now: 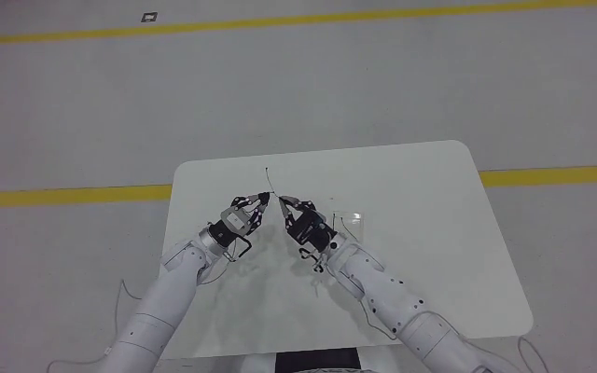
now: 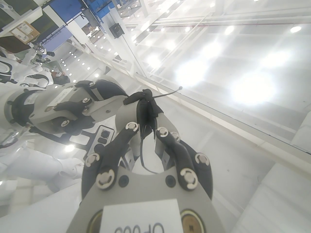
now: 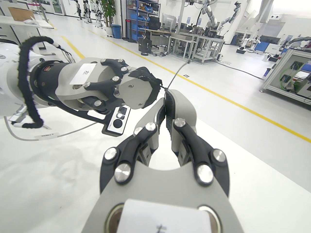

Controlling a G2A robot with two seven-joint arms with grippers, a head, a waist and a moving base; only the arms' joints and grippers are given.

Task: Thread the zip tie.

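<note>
The thin black zip tie (image 1: pixel 268 182) stands up from the point where both grippers meet, above the middle of the white table (image 1: pixel 420 186). My left gripper (image 1: pixel 264 199) comes in from the left and is shut on the tie. In the left wrist view the left gripper (image 2: pixel 147 99) pinches the zip tie (image 2: pixel 167 94); one end sticks out past the tips and a loop curves back toward the palm. My right gripper (image 1: pixel 278 200) comes in from the right, tip to tip with the left. It (image 3: pixel 166 95) is shut on the zip tie (image 3: pixel 178 72), beside the left gripper (image 3: pixel 156 84).
A small clear item (image 1: pixel 353 221) lies on the table just right of the right arm. The table stands on a grey floor with yellow lines (image 1: pixel 298 20). Bare tabletop lies on the far side and to the right.
</note>
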